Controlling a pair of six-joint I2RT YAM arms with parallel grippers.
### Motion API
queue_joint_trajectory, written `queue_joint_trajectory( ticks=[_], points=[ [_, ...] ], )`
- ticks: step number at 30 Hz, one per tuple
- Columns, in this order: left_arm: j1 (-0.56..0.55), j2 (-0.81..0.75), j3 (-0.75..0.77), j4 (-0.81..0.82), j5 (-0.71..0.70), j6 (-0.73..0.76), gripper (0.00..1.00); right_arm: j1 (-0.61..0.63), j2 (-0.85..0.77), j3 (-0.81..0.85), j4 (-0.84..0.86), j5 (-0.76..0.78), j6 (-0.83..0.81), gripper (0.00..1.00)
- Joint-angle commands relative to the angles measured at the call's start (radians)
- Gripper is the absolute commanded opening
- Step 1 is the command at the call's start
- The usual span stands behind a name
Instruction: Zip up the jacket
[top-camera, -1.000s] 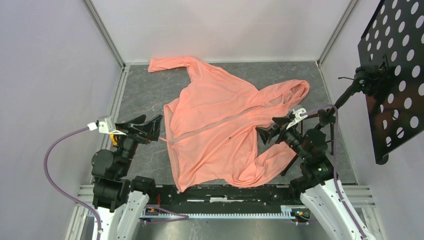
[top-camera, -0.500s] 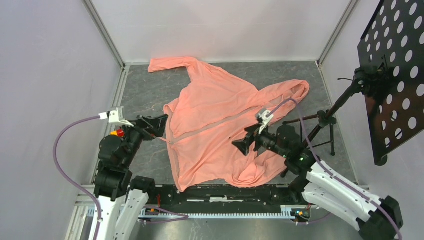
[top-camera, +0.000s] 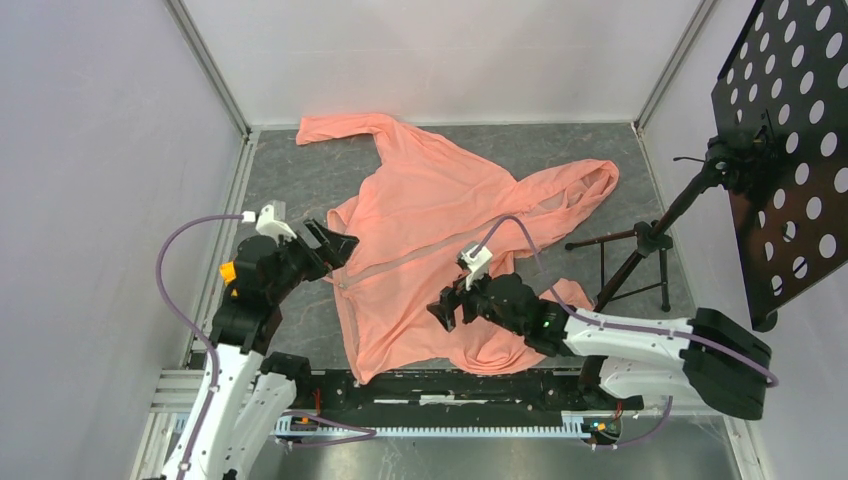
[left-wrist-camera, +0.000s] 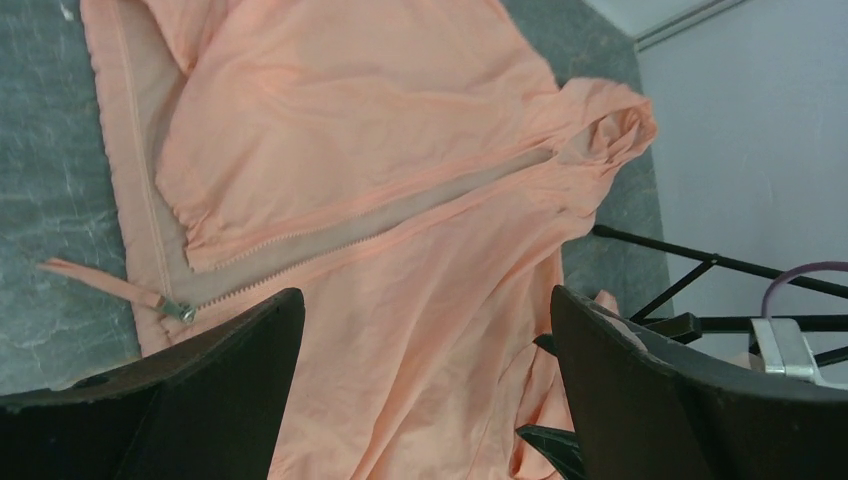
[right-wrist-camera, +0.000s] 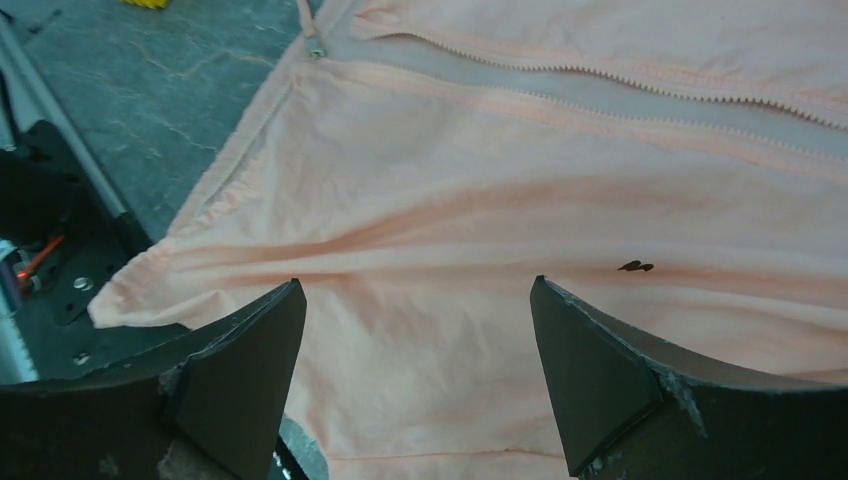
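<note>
**Left gripper** (top-camera: 333, 243) (left-wrist-camera: 425, 300): black, two-fingered, jaws spread wide and holding nothing. It hung over the left hem edge of the jacket, just above the zipper slider (left-wrist-camera: 180, 312).

**Right gripper** (top-camera: 441, 309) (right-wrist-camera: 417, 285): black, two-fingered, jaws also wide and empty. It hung low over the near front panel.

**Large thin salmon-pink hooded fabric jacket** (top-camera: 430, 225) (left-wrist-camera: 380, 120) (right-wrist-camera: 500, 200):
- It lay flat and front-up on the grey marbled table (top-camera: 285, 180).
- The hood pointed right, one sleeve stretched to the far left corner, and the other was bunched at the near right.
- The matching zipper (top-camera: 400, 262) ran diagonally across the front. Its two rows of teeth stood apart along nearly the whole length, with paler lining showing between them.
- The small metal slider (right-wrist-camera: 315, 50) sat at the hem end.
- A small dark speck (right-wrist-camera: 633, 266) marked the near panel.

**Surroundings**: a black tripod stand (top-camera: 640, 250) and a black perforated panel (top-camera: 790, 150) stood at the right.

**Change since a second before**:
- The left gripper had come in from the table's left margin to the hem.
- The right arm had swung from beside the hood across to the front panel.
- The jacket lay unchanged.
</note>
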Motion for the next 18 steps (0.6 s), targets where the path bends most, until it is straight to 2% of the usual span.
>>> queue_joint_trajectory(
  ticks=[1,6,10,14,18],
  points=[
    [0.000,0.099,0.011,-0.004,0.056,-0.042,0.97,0.039,0.050,0.072,0.029,0.206,-0.013,0.90],
    [-0.001,0.161,-0.007,0.020,0.013,-0.054,0.98,0.043,0.047,0.073,0.008,0.251,-0.061,0.91],
    [0.000,0.336,0.034,0.020,0.043,-0.088,0.97,0.066,0.099,0.096,0.040,0.250,-0.059,0.90],
    [-0.001,0.486,0.104,-0.023,0.085,-0.056,0.92,0.118,0.178,0.146,0.030,0.304,-0.040,0.88],
    [-0.001,0.553,0.145,-0.075,0.021,-0.011,0.89,0.171,0.255,0.204,-0.006,0.397,-0.004,0.87]
  ],
)
